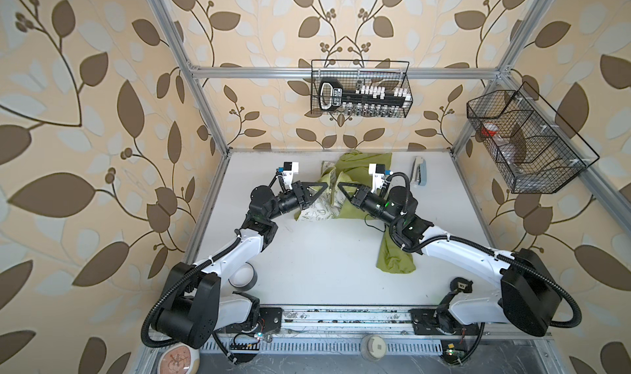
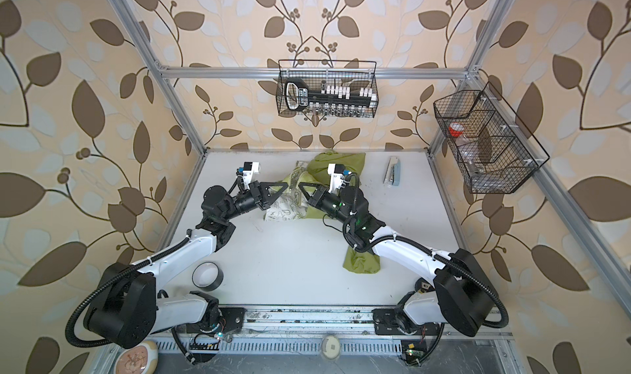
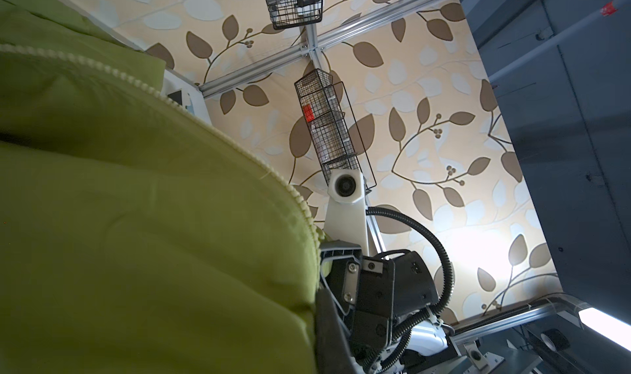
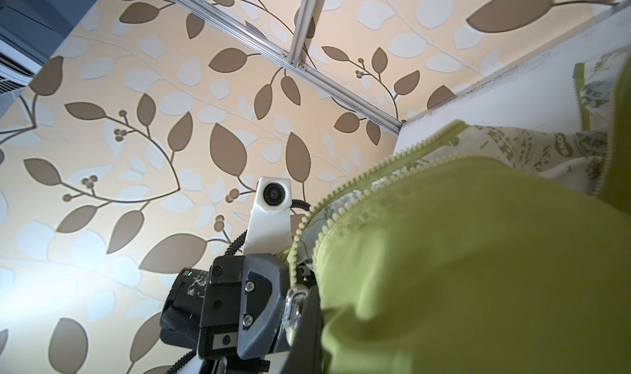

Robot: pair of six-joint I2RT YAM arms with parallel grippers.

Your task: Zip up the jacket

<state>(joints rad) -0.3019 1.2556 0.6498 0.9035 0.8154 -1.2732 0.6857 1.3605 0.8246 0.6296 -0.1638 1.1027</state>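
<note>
Item: jacket [image 1: 355,165], crumpled at upper centre of bench [image 1: 307,252], front open, patterned lining [image 1: 316,213] showing. Holders: left hand [image 1: 323,186] and right hand [image 1: 343,186], each pinching a facing zipper edge [image 3: 266,166], likely to align the halves for zipping.

A robotics lab test cell: leaf-patterned wallpaper [image 1: 102,82] is covering the walls inside an aluminium frame [image 1: 341,72], two robot arms [image 1: 232,249] are sitting bolted to a rail [image 1: 341,316] along a white worktop [image 1: 324,246], and wire baskets [image 1: 360,61] are hanging from the frame's bars.
</note>
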